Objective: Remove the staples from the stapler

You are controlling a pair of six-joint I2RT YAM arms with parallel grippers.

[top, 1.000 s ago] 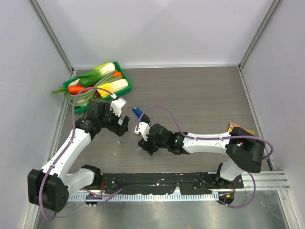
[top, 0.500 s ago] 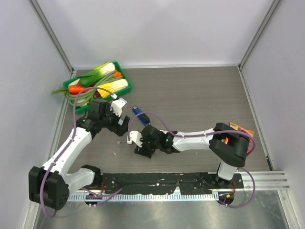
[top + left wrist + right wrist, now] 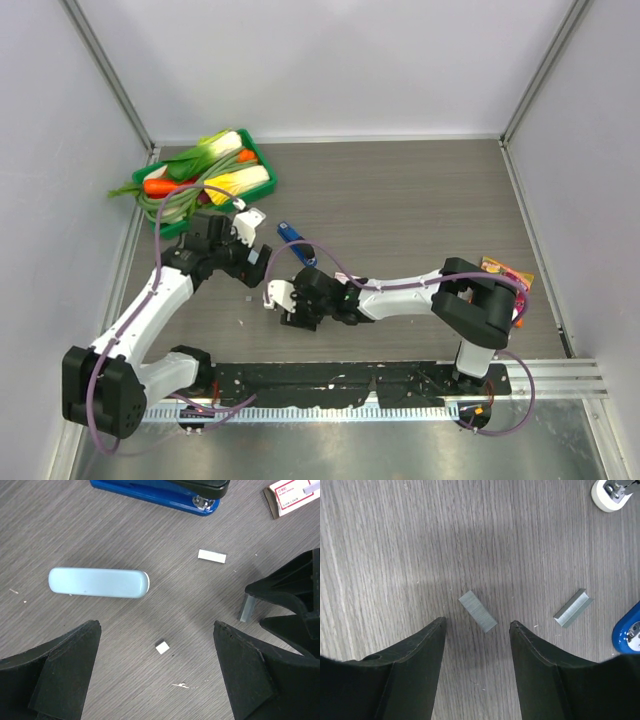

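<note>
Two grey strips of staples lie on the wood table. One strip [image 3: 477, 611] sits just ahead of my right gripper [image 3: 477, 622], which hangs open with its fingertips either side of the strip's near end and not touching it. The other strip [image 3: 572, 608] lies to its right. In the left wrist view a blue stapler [image 3: 160, 490] lies at the top and a pale blue stapler [image 3: 97, 582] below it. My left gripper [image 3: 155, 625] is wide open over bare table, with a small white scrap [image 3: 161, 647] between the fingers. A white strip [image 3: 212, 556] lies farther off.
A green tray [image 3: 262, 160] of vegetables stands at the back left. A staple box [image 3: 295, 495] lies near the blue stapler [image 3: 295, 242]. An orange packet [image 3: 505, 272] sits by the right wall. The two grippers [image 3: 250, 268] [image 3: 290, 318] hang close together.
My right gripper has slid left and slightly nearer, and the arm's elbow has swung inward. The left arm has barely moved.
</note>
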